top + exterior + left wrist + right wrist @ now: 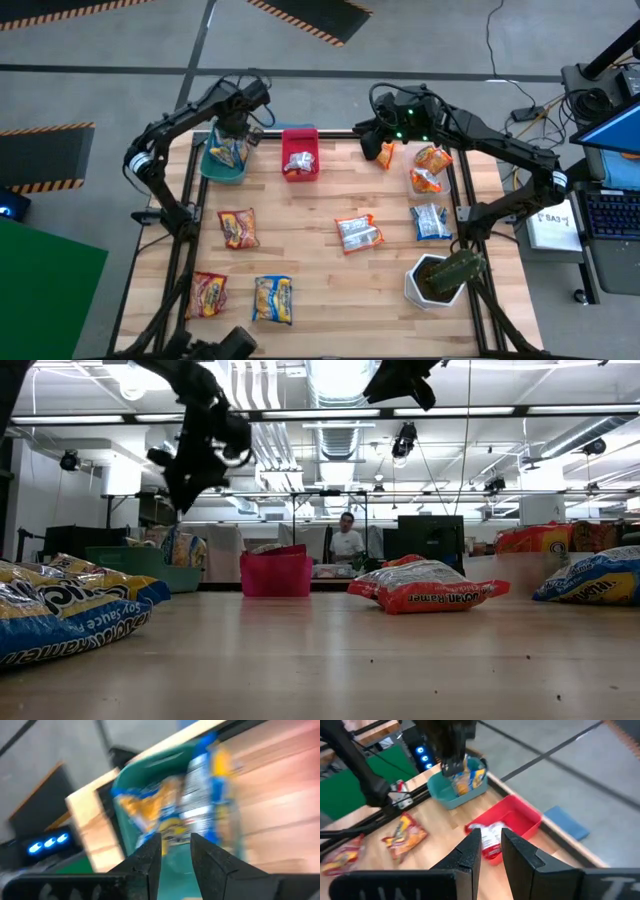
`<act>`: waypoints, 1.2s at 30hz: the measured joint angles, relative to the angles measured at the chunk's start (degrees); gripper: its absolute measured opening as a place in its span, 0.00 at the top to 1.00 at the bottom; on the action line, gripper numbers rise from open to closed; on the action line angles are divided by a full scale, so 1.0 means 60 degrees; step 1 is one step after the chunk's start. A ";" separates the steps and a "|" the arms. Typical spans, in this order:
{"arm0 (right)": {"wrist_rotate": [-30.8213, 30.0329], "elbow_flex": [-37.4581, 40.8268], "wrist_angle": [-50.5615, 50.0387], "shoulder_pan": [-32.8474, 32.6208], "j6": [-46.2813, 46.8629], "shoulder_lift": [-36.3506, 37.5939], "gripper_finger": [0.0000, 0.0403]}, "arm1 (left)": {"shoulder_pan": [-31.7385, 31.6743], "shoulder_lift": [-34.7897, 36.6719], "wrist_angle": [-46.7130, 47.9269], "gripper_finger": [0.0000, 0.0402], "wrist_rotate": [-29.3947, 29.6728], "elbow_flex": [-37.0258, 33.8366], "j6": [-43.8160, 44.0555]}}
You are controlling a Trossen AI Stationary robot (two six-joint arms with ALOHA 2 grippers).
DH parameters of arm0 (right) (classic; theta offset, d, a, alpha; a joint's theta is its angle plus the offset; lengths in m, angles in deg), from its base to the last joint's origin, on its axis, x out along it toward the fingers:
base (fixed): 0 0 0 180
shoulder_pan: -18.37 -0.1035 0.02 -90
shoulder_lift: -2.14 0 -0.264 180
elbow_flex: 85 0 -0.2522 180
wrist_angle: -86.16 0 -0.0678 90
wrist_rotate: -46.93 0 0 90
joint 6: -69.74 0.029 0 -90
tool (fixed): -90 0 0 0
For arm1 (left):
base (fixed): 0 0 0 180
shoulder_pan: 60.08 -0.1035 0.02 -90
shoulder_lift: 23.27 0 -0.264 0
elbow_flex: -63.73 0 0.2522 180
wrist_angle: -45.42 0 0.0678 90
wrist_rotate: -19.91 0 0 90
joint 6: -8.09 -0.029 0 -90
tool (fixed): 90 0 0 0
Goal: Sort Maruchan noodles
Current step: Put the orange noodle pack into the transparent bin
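Note:
Ramen packets lie flat on the wooden table: red-orange ones (238, 228) (209, 294), a yellow-and-blue one (272, 299), silver-and-blue ones (358, 232) (430, 221) and orange ones (433, 158) (425, 181) (385, 155). The teal bin (212, 165) holds yellow-and-blue packets (165, 810). The red bin (299, 135) holds one packet (490, 837). My left gripper (234, 128) (175, 852) hovers above the teal bin, fingers a little apart with nothing between them. My right gripper (384, 132) (491, 845) hangs high over the table's far edge above the orange packet, narrowly open and empty.
A white pot with a green plant (435, 280) stands near the table's right near corner. Both bins sit along the far edge. A silver-and-orange packet lies near the table's middle (300, 240). A person (346, 540) shows in the room beyond the table.

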 joint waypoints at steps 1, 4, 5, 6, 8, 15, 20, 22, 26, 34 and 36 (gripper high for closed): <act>0.0169 0.0000 -0.0064 0.0040 0.0115 0.0000 0.84 | 0.0125 0.0047 -0.0064 0.79 -0.0206 0.0241 -0.0060; 0.0824 0.0000 -0.0311 0.0138 0.0677 -0.0056 0.84 | 0.0617 0.0192 -0.0480 0.79 -0.1007 0.0879 -0.0515; 0.1096 0.0000 -0.0455 0.0197 0.0892 -0.0094 0.84 | 0.0811 0.0246 -0.0685 0.79 -0.1317 0.1054 -0.0737; 0.1378 0.0000 -0.0645 0.0253 0.1110 -0.0137 0.84 | 0.1013 0.0297 -0.0924 0.79 -0.1678 0.1199 -0.0981; 0.1726 0.0000 -0.0982 0.0303 0.1488 -0.0311 0.84 | 0.1448 0.0356 -0.1365 0.79 -0.2458 0.1443 -0.1495; 0.1154 0.0000 -0.3228 0.0862 0.2215 -0.0813 0.84 | 0.3038 0.0394 -0.2520 0.79 -0.5588 0.1645 -0.3021; 0.1111 0.0000 -0.5125 0.1621 0.2073 -0.0794 0.84 | 0.4098 0.0408 -0.2564 0.79 -0.6372 0.1505 -0.3496; 0.1119 0.0000 -0.5865 0.1820 0.1982 -0.0800 0.84 | 0.4342 0.0408 -0.2561 0.79 -0.6366 0.1314 -0.3483; 0.1137 0.0281 -0.6288 0.1920 0.2122 -0.0808 0.84 | 0.4646 0.0408 -0.2538 0.79 -0.6353 0.0810 -0.3328; -0.0486 0.0851 -0.6450 0.2282 0.2385 -0.0602 0.79 | 0.4755 0.0685 -0.2600 0.81 -0.6386 -0.0283 -0.2422; -0.1210 0.0773 -0.6526 0.2762 0.2458 -0.0412 0.75 | 0.4773 0.0765 -0.2629 0.81 -0.6391 -0.0408 -0.2199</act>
